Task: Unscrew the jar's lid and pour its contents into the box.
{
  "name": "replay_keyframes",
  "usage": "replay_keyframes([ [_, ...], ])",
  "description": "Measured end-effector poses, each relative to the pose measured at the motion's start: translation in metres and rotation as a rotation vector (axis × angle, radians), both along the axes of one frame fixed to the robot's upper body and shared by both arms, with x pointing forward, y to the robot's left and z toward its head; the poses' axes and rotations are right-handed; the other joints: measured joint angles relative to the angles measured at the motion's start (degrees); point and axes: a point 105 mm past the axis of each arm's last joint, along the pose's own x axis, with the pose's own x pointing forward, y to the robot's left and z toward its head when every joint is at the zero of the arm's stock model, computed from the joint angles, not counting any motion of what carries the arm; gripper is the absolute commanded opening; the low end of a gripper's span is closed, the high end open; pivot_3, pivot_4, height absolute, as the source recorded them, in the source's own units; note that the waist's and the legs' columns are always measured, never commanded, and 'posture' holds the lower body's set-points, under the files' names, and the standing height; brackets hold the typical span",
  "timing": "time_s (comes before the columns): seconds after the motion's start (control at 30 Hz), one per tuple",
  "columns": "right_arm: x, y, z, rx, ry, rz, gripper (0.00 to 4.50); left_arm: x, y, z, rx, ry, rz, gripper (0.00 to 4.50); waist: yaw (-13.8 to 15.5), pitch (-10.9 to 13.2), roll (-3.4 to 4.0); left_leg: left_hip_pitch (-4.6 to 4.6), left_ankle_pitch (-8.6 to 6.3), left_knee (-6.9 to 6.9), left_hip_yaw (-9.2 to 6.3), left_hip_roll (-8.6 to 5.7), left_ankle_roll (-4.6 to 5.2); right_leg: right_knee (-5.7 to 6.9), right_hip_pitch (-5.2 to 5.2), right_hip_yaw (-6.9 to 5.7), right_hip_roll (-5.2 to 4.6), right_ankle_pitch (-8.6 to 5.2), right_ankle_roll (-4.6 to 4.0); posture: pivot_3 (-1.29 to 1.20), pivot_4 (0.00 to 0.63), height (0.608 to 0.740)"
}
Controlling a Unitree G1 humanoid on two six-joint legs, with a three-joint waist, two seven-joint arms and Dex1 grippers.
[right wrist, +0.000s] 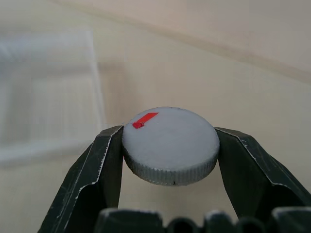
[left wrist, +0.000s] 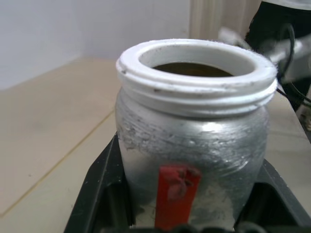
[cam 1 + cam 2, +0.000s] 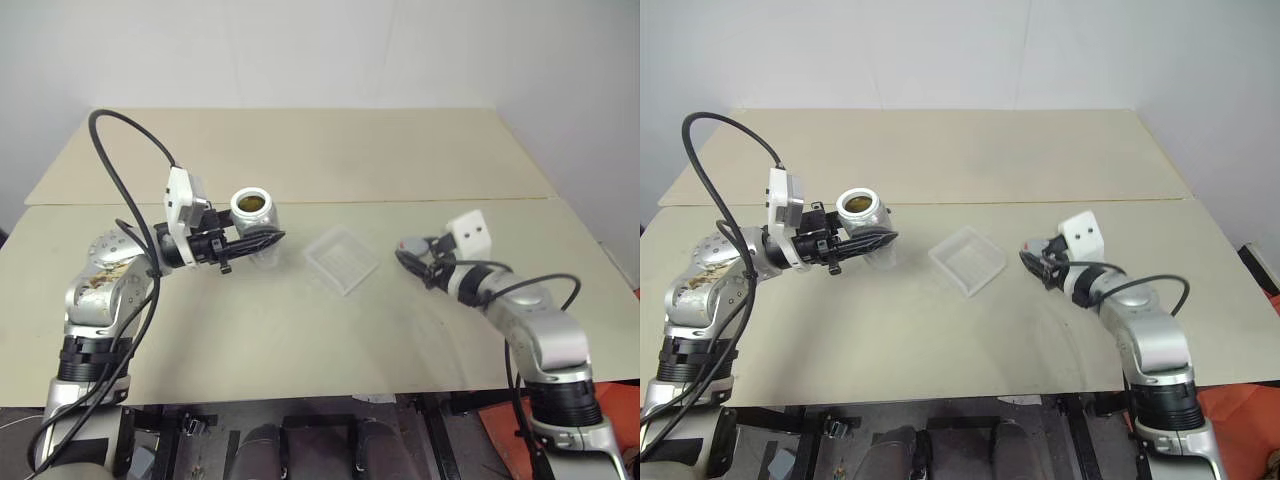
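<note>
My left gripper (image 3: 262,241) is shut on the jar (image 3: 252,212), holding it upright above the table's left half. The jar (image 2: 192,141) has a scuffed silver body, a red label mark and an open white threaded mouth with dark contents inside. Over the table's right side, my right gripper (image 3: 408,249) is shut on the lid (image 1: 170,144), a round grey screw cap with a small red mark on top. The lid (image 3: 408,243) hangs just above the tabletop. Between the two grippers, the clear plastic box (image 3: 342,259) lies on the table, with nothing visible in it.
The beige table (image 3: 300,330) has a second board (image 3: 300,150) behind a seam. A white wall rises at the back. Black cables loop from both arms.
</note>
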Motion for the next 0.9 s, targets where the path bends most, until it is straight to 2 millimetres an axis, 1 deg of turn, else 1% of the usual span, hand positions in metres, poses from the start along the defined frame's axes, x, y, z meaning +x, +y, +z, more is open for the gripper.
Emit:
replay_keyframes([
  [0.03, -0.001, 0.000, -0.004, -0.001, 0.010, -0.002, 3.68, 0.002, -0.001, -0.001, -0.001, -0.001, 0.013, 1.93, 0.0, 0.0, 0.00, -0.01, 0.00, 0.00, 0.00, 0.00, 0.00, -0.01, 0.00, 0.00, 0.00, 0.00, 0.00, 0.00, 0.150, 0.740],
  [0.1, -0.001, -0.001, -0.005, -0.013, 0.014, -0.004, 4.29, 0.006, -0.005, -0.006, 0.018, -0.009, 0.047, 1.93, 0.1, 0.0, 0.00, -0.03, 0.00, 0.01, -0.03, -0.02, 0.00, -0.03, 0.00, 0.00, 0.00, 0.01, 0.02, 0.00, 0.150, 0.740],
  [0.13, -0.001, -0.001, -0.005, -0.018, 0.014, -0.005, 4.45, 0.008, -0.007, -0.007, 0.027, -0.018, 0.056, 1.93, 0.2, 0.0, 0.00, -0.03, 0.00, 0.00, -0.03, -0.02, 0.01, -0.04, 0.01, -0.01, -0.01, 0.01, 0.02, 0.00, 0.150, 0.740],
  [0.23, -0.003, -0.006, -0.005, -0.046, 0.032, 0.001, 4.45, 0.019, -0.014, -0.011, 0.061, -0.073, 0.135, 1.93, 0.4, 0.0, 0.00, -0.05, -0.01, 0.01, -0.04, -0.05, 0.01, -0.06, 0.01, -0.02, -0.02, 0.01, 0.02, 0.00, 0.150, 0.740],
  [0.27, -0.005, -0.008, -0.002, -0.062, 0.040, 0.014, 4.45, 0.023, -0.015, -0.012, 0.083, -0.101, 0.162, 1.93, 0.5, 0.0, 0.00, -0.05, -0.01, 0.01, -0.03, -0.05, 0.01, -0.06, 0.01, -0.02, -0.02, 0.01, 0.02, 0.00, 0.150, 0.740],
  [0.33, -0.009, -0.008, 0.010, -0.066, 0.068, 0.064, 4.45, 0.034, -0.019, -0.011, 0.136, -0.194, 0.232, 1.93, 0.6, 0.0, 0.00, -0.07, -0.01, 0.02, -0.05, -0.07, 0.02, -0.07, 0.01, -0.02, -0.03, 0.03, 0.04, 0.00, 0.150, 0.740],
  [0.37, -0.011, -0.003, 0.026, -0.048, 0.061, 0.110, 4.45, 0.041, -0.023, -0.010, 0.178, -0.262, 0.271, 1.93, 0.8, 0.0, 0.00, -0.07, -0.02, 0.03, -0.06, -0.07, 0.03, -0.08, 0.02, -0.02, -0.03, 0.04, 0.05, 0.00, 0.150, 0.740],
  [0.43, -0.015, 0.007, 0.050, -0.019, 0.039, 0.187, 4.45, 0.049, -0.031, -0.008, 0.248, -0.382, 0.310, 1.93, 0.8, 0.0, 0.00, -0.05, -0.02, 0.02, -0.07, -0.07, 0.03, -0.10, 0.04, -0.01, -0.01, 0.04, 0.04, 0.00, 0.150, 0.740],
  [0.47, -0.018, 0.014, 0.062, 0.004, 0.050, 0.245, 4.45, 0.056, -0.037, -0.007, 0.332, -0.507, 0.343, 1.93, 0.9, 0.0, 0.00, -0.03, -0.02, 0.02, -0.10, -0.06, 0.04, -0.09, 0.06, -0.03, 0.00, 0.04, 0.04, 0.00, 0.150, 0.740],
  [0.5, -0.023, 0.021, 0.073, 0.031, 0.063, 0.311, 4.45, 0.064, -0.043, -0.008, 0.454, -0.661, 0.366, 1.93, 1.0, 0.0, -0.01, -0.03, -0.02, 0.03, -0.10, -0.07, 0.03, -0.09, 0.06, -0.04, 0.00, 0.07, 0.01, 0.00, 0.150, 0.740],
  [0.53, -0.027, 0.028, 0.082, 0.047, 0.063, 0.364, 4.45, 0.068, -0.047, -0.009, 0.542, -0.769, 0.362, 1.93, 1.1, 0.0, -0.01, -0.03, -0.02, -0.01, -0.11, -0.08, 0.03, -0.16, 0.06, -0.06, 0.00, 0.09, 0.01, 0.00, 0.150, 0.740],
  [0.57, -0.034, 0.036, 0.091, 0.060, 0.073, 0.437, 4.45, 0.073, -0.055, -0.007, 0.651, -0.961, 0.340, 1.93, 1.3, 0.0, -0.01, -0.06, -0.03, 0.00, -0.12, -0.08, 0.04, -0.18, 0.08, -0.09, -0.01, 0.10, 0.02, 0.00, 0.150, 0.740],
  [0.6, -0.037, 0.040, 0.095, 0.067, 0.086, 0.475, 4.45, 0.075, -0.064, -0.004, 0.714, -1.100, 0.314, 1.93, 1.6, 0.0, -0.01, -0.11, -0.05, 0.02, -0.12, -0.08, 0.08, -0.22, 0.08, -0.11, -0.03, 0.11, 0.04, 0.00, 0.150, 0.740],
  [0.67, -0.042, 0.046, 0.098, 0.068, 0.118, 0.527, 4.45, 0.080, -0.082, 0.002, 0.820, -1.378, 0.252, 1.93, 2.0, 0.0, -0.02, -0.23, -0.11, 0.06, -0.06, -0.12, 0.18, -0.29, 0.05, -0.15, -0.12, 0.14, 0.12, 0.00, 0.150, 0.740],
  [0.7, -0.043, 0.049, 0.099, 0.058, 0.128, 0.546, 4.45, 0.081, -0.089, 0.005, 0.849, -1.481, 0.222, 1.93, 2.1, 0.0, -0.01, -0.31, -0.13, 0.07, -0.02, -0.13, 0.22, -0.27, 0.02, -0.17, -0.13, 0.18, 0.19, 0.00, 0.150, 0.740],
  [0.77, -0.044, 0.052, 0.099, 0.053, 0.159, 0.575, 4.45, 0.083, -0.108, 0.008, 0.916, -1.748, 0.125, 1.93, 2.4, 0.0, -0.01, -0.61, -0.18, 0.19, 0.09, -0.15, 0.31, -0.26, -0.09, -0.24, -0.14, 0.24, 0.31, 0.00, 0.150, 0.740],
  [0.83, -0.046, 0.056, 0.099, 0.045, 0.178, 0.601, 4.45, 0.081, -0.122, 0.003, 0.915, -1.909, 0.037, 1.93, 2.5, 0.0, -0.01, -0.66, -0.23, 0.21, 0.24, -0.17, 0.39, -0.31, -0.15, -0.21, -0.20, 0.22, 0.39, 0.00, 0.150, 0.740],
  [0.9, -0.046, 0.057, 0.098, 0.041, 0.186, 0.604, 4.45, 0.080, -0.130, -0.007, 0.918, -1.975, -0.033, 1.93, 2.5, 0.0, -0.01, -0.75, -0.25, 0.24, 0.34, -0.18, 0.43, -0.32, -0.22, -0.22, -0.22, 0.19, 0.43, 0.00, 0.150, 0.740],
])
